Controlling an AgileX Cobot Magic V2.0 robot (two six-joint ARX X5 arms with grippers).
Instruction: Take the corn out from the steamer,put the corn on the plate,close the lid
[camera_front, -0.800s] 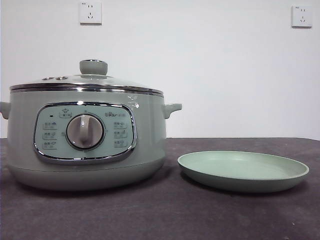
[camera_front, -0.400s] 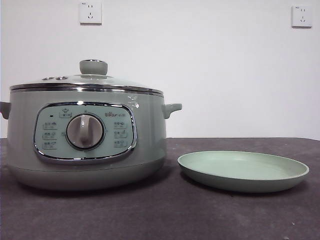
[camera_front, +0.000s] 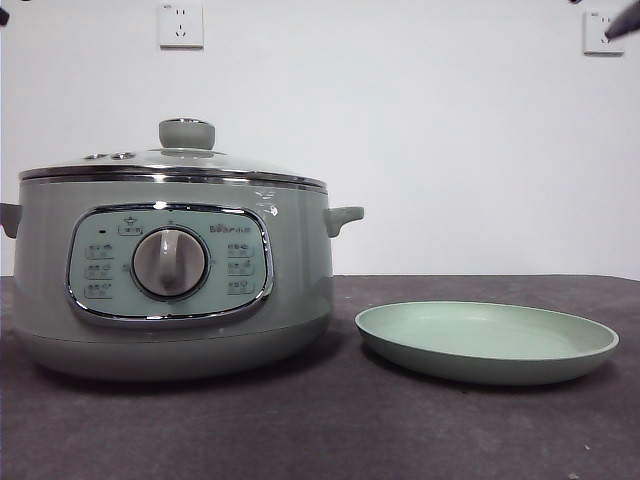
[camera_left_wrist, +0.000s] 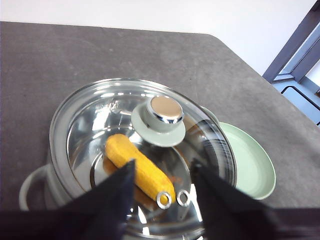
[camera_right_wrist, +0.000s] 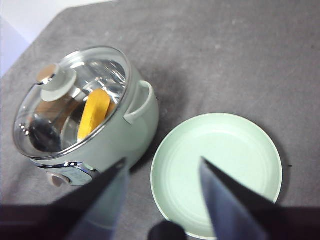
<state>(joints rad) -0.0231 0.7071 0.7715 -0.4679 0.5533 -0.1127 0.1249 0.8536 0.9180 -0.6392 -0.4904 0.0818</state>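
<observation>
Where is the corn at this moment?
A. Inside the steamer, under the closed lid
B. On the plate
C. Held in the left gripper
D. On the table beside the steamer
A. The corn shows through the glass lid, which sits on the steamer; the plate holds nothing.

Grey table (camera_front: 330, 430): steamer (camera_front: 170, 270), plate (camera_front: 487, 342)

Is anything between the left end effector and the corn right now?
Yes. The glass lid sits closed on the steamer, covering the corn. The open left end effector hovers above it.
</observation>
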